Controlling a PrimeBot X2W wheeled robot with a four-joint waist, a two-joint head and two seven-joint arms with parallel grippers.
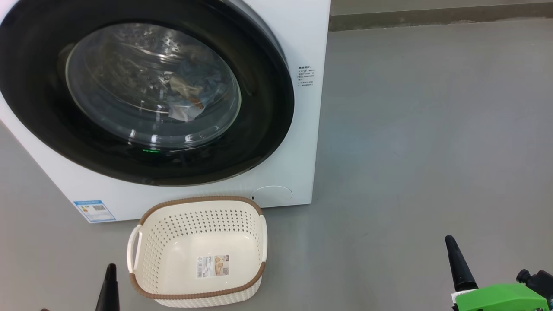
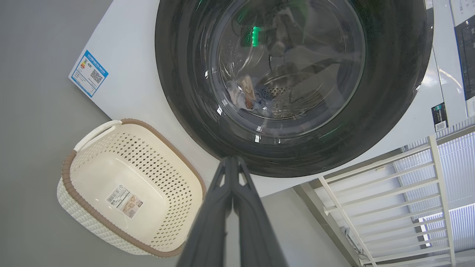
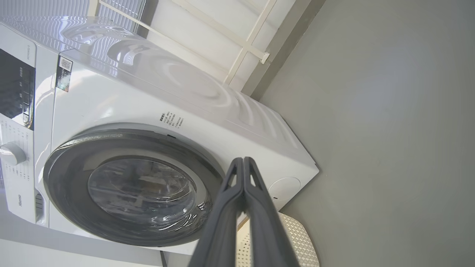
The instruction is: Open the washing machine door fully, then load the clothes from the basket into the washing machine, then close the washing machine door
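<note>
Grey floor (image 1: 410, 129) holds the empty laundry basket (image 1: 198, 199) by the washing machine (image 1: 302, 129), clothes (image 1: 185, 97) behind its closed door (image 1: 259, 108), left gripper (image 2: 232, 159) and right gripper (image 3: 243, 159) jaws together and empty, though an unlatched door could swing open.

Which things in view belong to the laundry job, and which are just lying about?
Job: washing machine; washing machine door, shut; clothes, behind the door glass; basket, empty.
Just there: blue energy label; round cover low on the machine front; white railing; grey floor.
</note>
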